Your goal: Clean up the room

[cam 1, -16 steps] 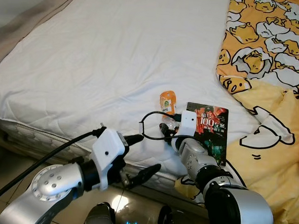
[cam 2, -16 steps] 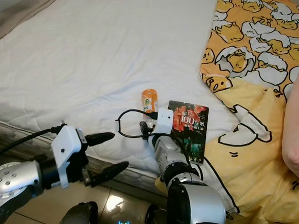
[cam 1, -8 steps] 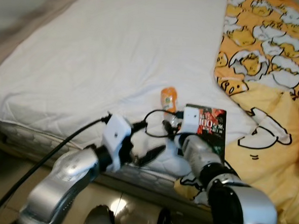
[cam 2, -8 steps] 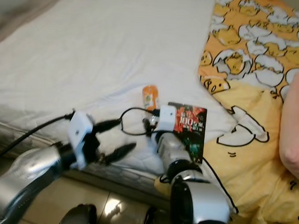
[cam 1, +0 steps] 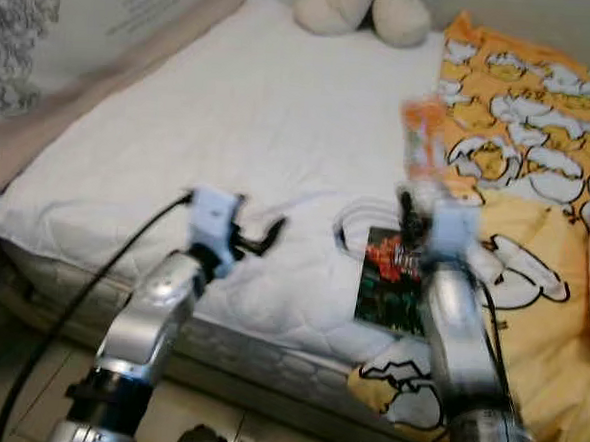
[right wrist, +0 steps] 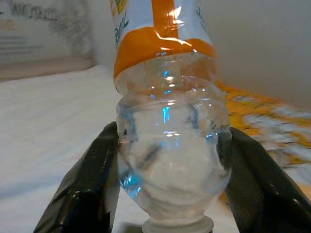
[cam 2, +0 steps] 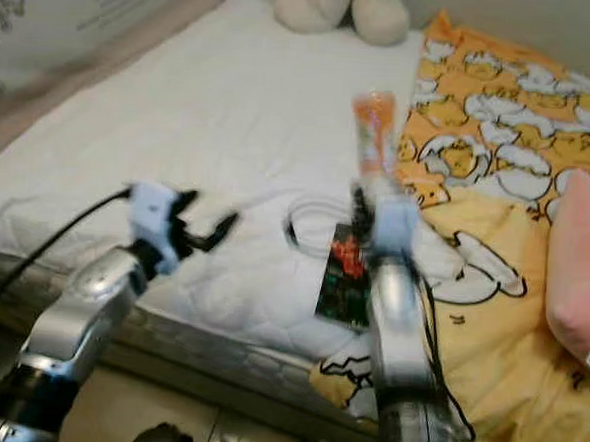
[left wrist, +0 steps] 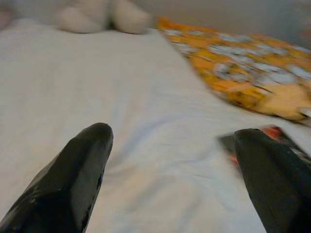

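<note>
My right gripper (cam 1: 412,200) is shut on a clear plastic bottle (cam 1: 421,139) with an orange label and holds it raised above the bed. In the right wrist view both fingers (right wrist: 92,189) press the bottle (right wrist: 170,141) near its neck. A dark book (cam 1: 389,283) with red print lies on the white mattress (cam 1: 229,147) just under that arm. My left gripper (cam 1: 259,237) hangs open over the mattress's front part, with nothing between its fingers (left wrist: 73,179).
An orange and yellow blanket (cam 1: 541,126) with an egg pattern covers the bed's right side, and a pink pillow (cam 2: 583,269) lies at the far right. A cream plush toy (cam 1: 363,10) sits at the head. A beige headboard strip (cam 1: 82,98) runs along the left.
My right gripper has lifted the bottle off the mattress, away from the book. My left arm has swung forward over the bed. The camera view has tilted up, showing more of the bed.
</note>
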Available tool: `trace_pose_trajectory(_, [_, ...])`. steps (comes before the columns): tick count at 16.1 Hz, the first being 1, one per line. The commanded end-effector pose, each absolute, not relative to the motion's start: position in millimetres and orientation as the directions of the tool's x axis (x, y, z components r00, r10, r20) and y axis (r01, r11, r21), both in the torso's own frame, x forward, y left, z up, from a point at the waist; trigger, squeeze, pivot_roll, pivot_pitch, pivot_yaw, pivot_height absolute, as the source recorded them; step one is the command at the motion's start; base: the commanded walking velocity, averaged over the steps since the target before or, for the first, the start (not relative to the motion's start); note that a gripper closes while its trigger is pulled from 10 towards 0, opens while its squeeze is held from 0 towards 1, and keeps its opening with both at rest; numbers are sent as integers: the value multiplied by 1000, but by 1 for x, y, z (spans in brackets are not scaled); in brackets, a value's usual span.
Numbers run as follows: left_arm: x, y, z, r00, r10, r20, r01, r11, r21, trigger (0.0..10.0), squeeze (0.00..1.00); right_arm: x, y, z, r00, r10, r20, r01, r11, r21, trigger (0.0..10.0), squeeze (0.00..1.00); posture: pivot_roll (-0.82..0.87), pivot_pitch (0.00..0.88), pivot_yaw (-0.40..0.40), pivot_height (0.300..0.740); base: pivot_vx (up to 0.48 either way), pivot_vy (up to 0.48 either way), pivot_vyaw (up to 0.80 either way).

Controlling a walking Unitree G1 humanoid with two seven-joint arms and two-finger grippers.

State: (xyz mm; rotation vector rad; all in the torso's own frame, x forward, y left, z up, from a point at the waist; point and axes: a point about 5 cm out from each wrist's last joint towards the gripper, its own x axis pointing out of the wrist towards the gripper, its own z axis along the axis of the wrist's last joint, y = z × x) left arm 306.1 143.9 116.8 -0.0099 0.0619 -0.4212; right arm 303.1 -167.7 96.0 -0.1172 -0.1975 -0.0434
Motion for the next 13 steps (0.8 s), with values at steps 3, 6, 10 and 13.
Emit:
trace_pose_trajectory(3, [299,168,93,940,-323,-109,321,946,-32,10000,0,261,-181,76,986,-47,158,71,986,-153,0,0,115,0,-24,740,0,0,0])
trace_pose_trajectory(6, [295,167,92,950,-309,-50,302,947,-111,10000,0,255,-187,68,988,-107,114,125,979,-160,10000,0,96,0,-10,740,0,-100,0])
trace_pose_trajectory(10, [288,154,100,939,-339,52,342,935,-92,10000,0,261,-178,70,993,-77,94,90,986,-141,10000,0,87,0,1,740,0,-480,0])
trace_pose_trajectory(13, [286,145,99,912,-403,70,408,909,-85,10000,0,264,-172,71,993,-26,114,47,981,-189,10000,0,89,0,7,740,0,-480,0])
